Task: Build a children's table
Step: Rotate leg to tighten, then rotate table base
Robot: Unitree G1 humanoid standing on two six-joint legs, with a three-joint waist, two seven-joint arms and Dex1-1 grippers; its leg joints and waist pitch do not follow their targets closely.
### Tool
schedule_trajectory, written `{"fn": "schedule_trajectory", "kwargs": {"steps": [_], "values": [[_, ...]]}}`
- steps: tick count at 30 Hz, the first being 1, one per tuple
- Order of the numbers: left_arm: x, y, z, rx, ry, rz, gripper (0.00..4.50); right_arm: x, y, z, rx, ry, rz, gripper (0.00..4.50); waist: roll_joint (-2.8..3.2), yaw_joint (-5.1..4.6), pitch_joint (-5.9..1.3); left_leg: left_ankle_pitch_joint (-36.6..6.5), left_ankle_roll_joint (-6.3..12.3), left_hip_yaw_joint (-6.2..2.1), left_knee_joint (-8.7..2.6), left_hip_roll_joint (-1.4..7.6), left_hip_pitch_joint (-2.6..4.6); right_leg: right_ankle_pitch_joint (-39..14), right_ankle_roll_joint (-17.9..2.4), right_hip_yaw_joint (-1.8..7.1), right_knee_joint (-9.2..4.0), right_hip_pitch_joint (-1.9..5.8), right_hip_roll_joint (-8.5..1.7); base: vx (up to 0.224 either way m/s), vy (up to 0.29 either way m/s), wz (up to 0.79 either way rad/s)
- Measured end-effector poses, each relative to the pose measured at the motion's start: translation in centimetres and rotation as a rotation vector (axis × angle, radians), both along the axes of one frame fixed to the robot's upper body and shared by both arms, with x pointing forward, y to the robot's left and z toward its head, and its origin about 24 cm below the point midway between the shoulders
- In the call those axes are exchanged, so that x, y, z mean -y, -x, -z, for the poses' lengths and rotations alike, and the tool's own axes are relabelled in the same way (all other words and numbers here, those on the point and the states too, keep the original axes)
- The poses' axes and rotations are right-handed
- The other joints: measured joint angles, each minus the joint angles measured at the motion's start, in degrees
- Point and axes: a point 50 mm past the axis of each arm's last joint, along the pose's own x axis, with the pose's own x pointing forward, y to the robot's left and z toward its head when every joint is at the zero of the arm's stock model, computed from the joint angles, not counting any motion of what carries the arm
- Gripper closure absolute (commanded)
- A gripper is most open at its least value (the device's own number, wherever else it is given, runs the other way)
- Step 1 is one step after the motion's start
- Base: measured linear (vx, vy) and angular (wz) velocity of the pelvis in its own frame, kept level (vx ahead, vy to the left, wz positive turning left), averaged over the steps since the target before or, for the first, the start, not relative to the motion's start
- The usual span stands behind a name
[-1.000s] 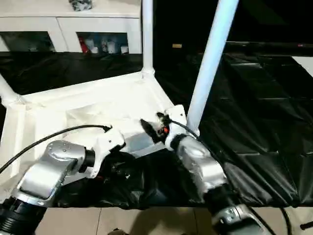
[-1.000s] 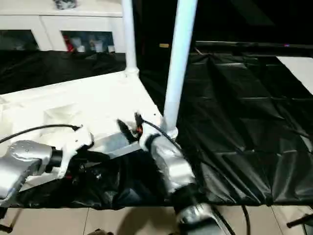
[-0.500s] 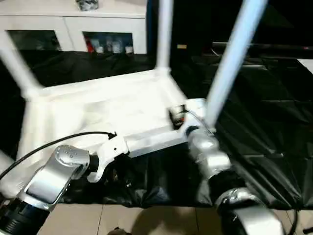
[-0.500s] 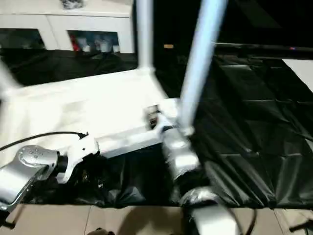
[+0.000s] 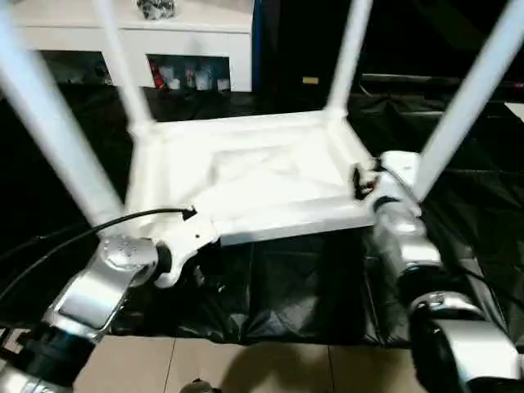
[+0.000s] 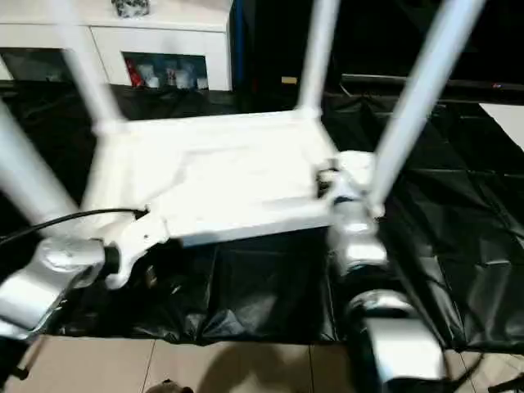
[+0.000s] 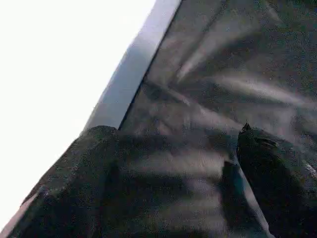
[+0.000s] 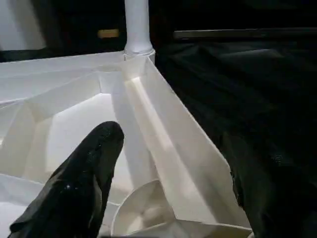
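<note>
Tabletop (image 8: 163, 144) ribs — right wrist view

The upside-down tabletop (image 5: 246, 176) was plain white, same as its four legs (image 5: 463, 106). Black crinkly sheeting (image 5: 458, 123) covered the desk. Forearms (image 5: 94, 291) were silver, gripper fingers (image 8: 84, 178) black, cabinet (image 5: 205, 41) white, floor (image 5: 246, 364) beige tile.

The upturned tabletop (image 5: 246, 176) lies on the sheet-covered counter (image 5: 458, 155), its four legs (image 5: 471, 94) standing up from the corners. Behind it stands the cabinet (image 5: 131, 41). The left claw (image 7: 173, 163) is at the tabletop's near edge, toward the left. The right claw (image 8: 168, 163) straddles the wall at the near right corner, by that corner's leg.
</note>
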Motion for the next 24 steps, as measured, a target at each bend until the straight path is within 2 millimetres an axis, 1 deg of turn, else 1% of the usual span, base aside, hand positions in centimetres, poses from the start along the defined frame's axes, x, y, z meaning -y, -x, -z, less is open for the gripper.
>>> {"fn": "schedule_trajectory", "kwargs": {"steps": [4,7,10,13,15,17,19,20,21,23,24], "values": [[0.3,-0.4,0.4,0.08,0.01,-0.034,0.12,0.1,0.0,-0.2,0.018,0.009,-0.019,0.94,0.02,-0.86,0.01,0.0,0.0,-0.05,-0.01,0.01,-0.07,0.0,0.0,-0.03,0.0,-0.06,0.02,0.0,0.0,0.0],[0.7,-0.6,-0.1,0.171,0.093,-0.082,0.12,-0.9,0.4,0.1,0.039,0.021,-0.082,0.94,0.01,-1.13,0.01,0.0,0.0,-0.12,0.04,0.03,-0.19,0.0,0.0,-0.07,0.0,-0.14,0.03,0.0,0.0,0.0],[0.2,-0.8,-1.3,0.216,0.227,-0.138,0.12,-2.4,0.9,0.5,0.053,0.012,-0.182,0.94,0.02,-1.57,0.01,0.0,0.01,-0.11,0.02,0.05,-0.18,0.0,0.0,-0.05,0.0,-0.19,0.07,0.0,0.0,0.0],[-0.6,0.1,-2.0,0.2,0.406,-0.164,0.12,-3.9,1.8,0.8,0.062,-0.019,-0.314,0.94,0.02,-1.52,0.01,0.0,0.02,-0.12,0.02,0.07,-0.17,0.0,-0.1,-0.05,-0.01,-0.2,0.09,0.0,0.0,0.0],[-1.5,1.2,-1.9,0.155,0.491,-0.15,0.12,-4.8,2.6,1.1,0.056,-0.037,-0.413,0.94,0.02,-1.34,0.01,0.0,0.04,-0.11,0.0,0.06,-0.18,-0.1,0.0,-0.04,-0.03,-0.19,0.09,0.0,0.0,0.0],[-2.7,2.3,-1.5,0.095,0.491,-0.122,0.12,-5.3,3.4,1.4,0.043,-0.04,-0.493,0.94,0.02,-1.18,0.01,0.0,0.05,-0.11,-0.02,0.07,-0.16,-0.1,0.0,-0.04,-0.04,-0.19,0.1,0.0,0.0,0.0],[-4.2,3.0,-1.1,0.053,0.484,-0.13,0.12,-5.3,4.2,2.0,0.01,-0.04,-0.546,0.94,0.04,-1.01,0.03,0.0,0.04,-0.12,-0.01,0.06,-0.17,-0.2,0.2,-0.02,-0.05,-0.18,0.09,0.0,0.0,0.0],[-4.6,3.0,-1.1,0.051,0.482,-0.135,0.12,-5.2,4.5,2.2,-0.003,-0.038,-0.563,0.94,0.07,-0.81,0.04,0.0,0.05,-0.12,-0.01,0.05,-0.17,-0.3,0.2,-0.03,-0.06,-0.14,0.08,0.0,0.0,0.0],[-5.5,3.0,-1.1,0.056,0.479,-0.157,0.12,-5.2,4.9,2.1,-0.013,-0.03,-0.593,0.94,0.1,-0.76,0.06,0.0,0.05,-0.11,0.0,0.04,-0.15,-0.3,0.3,-0.01,-0.06,-0.11,0.07,0.0,0.0,0.0],[-7.2,2.8,-1.3,0.077,0.466,-0.205,0.12,-4.9,5.5,2.1,-0.024,-0.019,-0.622,0.94,0.11,-0.83,0.07,0.0,0.04,-0.14,-0.01,0.04,-0.04,-0.3,0.3,-0.01,-0.06,-0.01,0.07,0.0,0.0,0.0],[-8.0,2.7,-1.5,0.092,0.459,-0.229,0.12,-4.4,5.8,2.1,-0.034,-0.007,-0.628,0.94,0.11,-0.85,0.07,0.0,0.04,-0.15,-0.02,0.03,0.03,-0.3,0.3,-0.01,-0.06,0.06,0.07,0.0,0.0,0.0]]}}
